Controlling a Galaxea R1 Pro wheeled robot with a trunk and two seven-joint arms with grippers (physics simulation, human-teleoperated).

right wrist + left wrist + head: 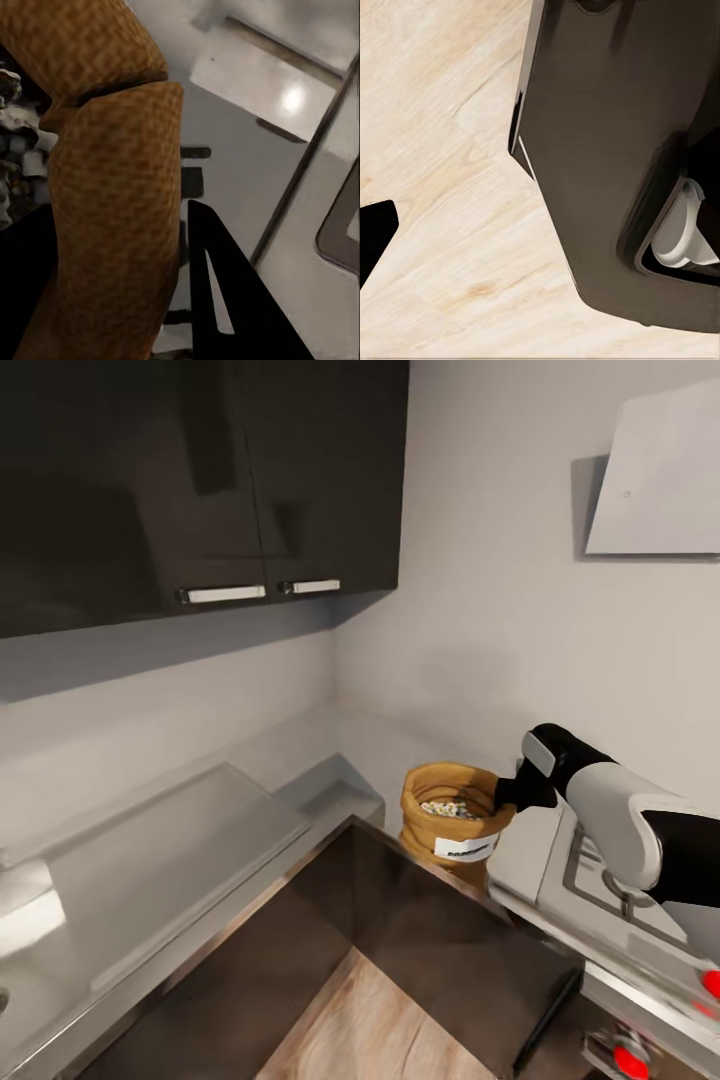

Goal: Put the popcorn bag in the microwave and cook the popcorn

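The tan popcorn bag stands at the inner corner of the grey countertop, its white label facing me. Pale popcorn lies inside it. My right gripper reaches in from the right and is shut on the bag's rolled rim. In the right wrist view the woven rim is creased between the two black fingers, with kernels beside it. The left wrist view looks down at wooden floor, with a black finger tip at its edge. The microwave is out of view.
Dark glossy wall cabinets hang above the counter. A steel gas hob with red knobs lies under my right arm, below the white slanted hood. Dark cabinet fronts drop to the wooden floor.
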